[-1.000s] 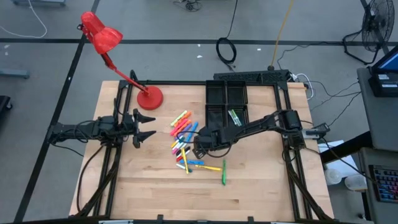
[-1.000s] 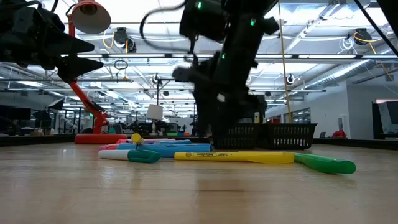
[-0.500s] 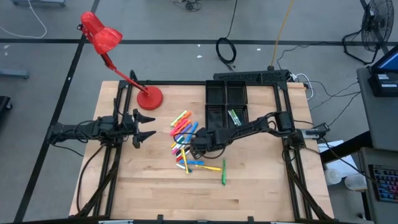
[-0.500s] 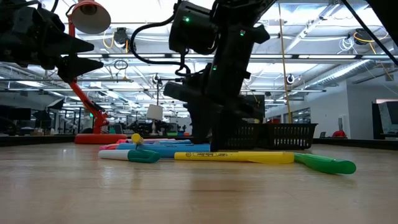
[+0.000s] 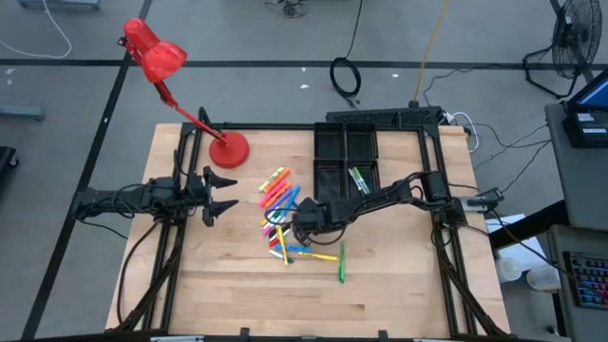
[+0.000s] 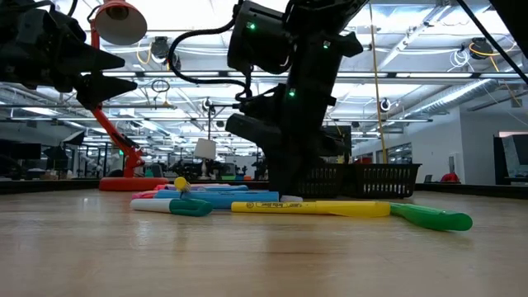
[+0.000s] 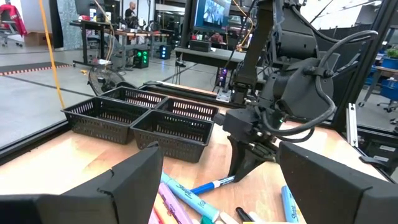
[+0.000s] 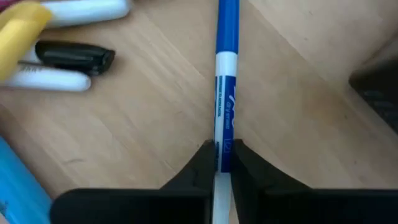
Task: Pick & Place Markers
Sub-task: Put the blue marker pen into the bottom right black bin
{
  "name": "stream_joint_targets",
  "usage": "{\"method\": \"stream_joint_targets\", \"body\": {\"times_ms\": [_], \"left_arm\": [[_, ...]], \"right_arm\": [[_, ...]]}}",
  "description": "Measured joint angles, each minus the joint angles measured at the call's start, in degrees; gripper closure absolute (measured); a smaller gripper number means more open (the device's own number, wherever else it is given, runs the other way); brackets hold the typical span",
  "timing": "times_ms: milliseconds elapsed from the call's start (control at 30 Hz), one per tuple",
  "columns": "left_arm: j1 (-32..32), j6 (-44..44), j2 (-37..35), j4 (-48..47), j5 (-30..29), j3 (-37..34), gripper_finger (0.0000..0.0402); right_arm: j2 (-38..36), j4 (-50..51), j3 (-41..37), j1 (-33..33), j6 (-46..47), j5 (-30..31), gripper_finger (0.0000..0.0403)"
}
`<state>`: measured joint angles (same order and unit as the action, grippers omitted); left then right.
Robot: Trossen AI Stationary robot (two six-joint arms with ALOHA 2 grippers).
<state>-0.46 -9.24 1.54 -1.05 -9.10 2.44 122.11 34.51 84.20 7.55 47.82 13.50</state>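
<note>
Several markers (image 5: 283,217) in mixed colours lie loose in a pile at the table's middle. My right gripper (image 8: 222,155) is down at the pile's right side (image 5: 298,226), shut on a blue-and-white marker (image 8: 227,62) that lies on the wood. That marker also shows in the left wrist view (image 7: 213,184), below the right gripper's fingers (image 7: 244,167). My left gripper (image 5: 224,195) waits open at the table's left, held level above the wood. My right gripper pinches the marker's white barrel (image 8: 223,134) between its two fingers. The fingers slant down from above, coming from the table's right, and lie across the marker. The marker lies flat on the table, its blue end (image 8: 228,25) pointing away from the fingers.
A black four-compartment tray (image 5: 332,142) stands at the far middle with green markers (image 5: 359,179) in one near compartment. A red desk lamp (image 5: 228,149) stands at the far left. A yellow marker (image 6: 309,208) and a green one (image 6: 433,217) lie nearest the front.
My right gripper has sunk onto the right side of the marker pile, its wrist rolling a little. In the low view its fingers stand closer together than before. The markers lie where they were.
</note>
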Motion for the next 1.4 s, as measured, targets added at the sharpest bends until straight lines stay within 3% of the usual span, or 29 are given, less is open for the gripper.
{"method": "stream_joint_targets", "body": {"times_ms": [367, 500, 667, 800, 933, 1100, 1267, 1400], "left_arm": [[0.0, 0.0, 0.0, 0.0, 0.0, 0.0, 0.0078], [0.0, 0.0, 0.0, 0.0, 0.0, 0.0, 0.0078], [0.0, 0.0, 0.0, 0.0, 0.0, 0.0, 0.0078], [0.0, 0.0, 0.0, 0.0, 0.0, 0.0, 0.0078], [0.0, 0.0, 0.0, 0.0, 0.0, 0.0, 0.0078], [0.0, 0.0, 0.0, 0.0, 0.0, 0.0, 0.0078], [0.0, 0.0, 0.0, 0.0, 0.0, 0.0, 0.0078], [0.0, 0.0, 0.0, 0.0, 0.0, 0.0, 0.0078]], "right_arm": [[-14.7, 1.5, -0.2, 6.1, -10.6, 2.4, 0.0388], [-19.9, 4.6, -0.3, 9.1, -13.3, 8.2, 0.0389], [-26.4, 19.1, -2.1, 10.8, -6.4, 20.5, 0.039], [-32.7, 23.9, -9.5, 9.0, 0.9, 24.0, 0.039], [-39.9, 22.0, -19.8, 3.9, 3.1, 22.2, 0.0391], [-48.0, 7.9, -32.6, -5.2, -3.3, 13.5, 0.0391], [-50.6, -4.6, -41.0, -13.1, -7.9, 5.7, 0.039], [-50.6, -9.2, -44.1, -16.0, -10.0, 5.0, 0.0383]]}}
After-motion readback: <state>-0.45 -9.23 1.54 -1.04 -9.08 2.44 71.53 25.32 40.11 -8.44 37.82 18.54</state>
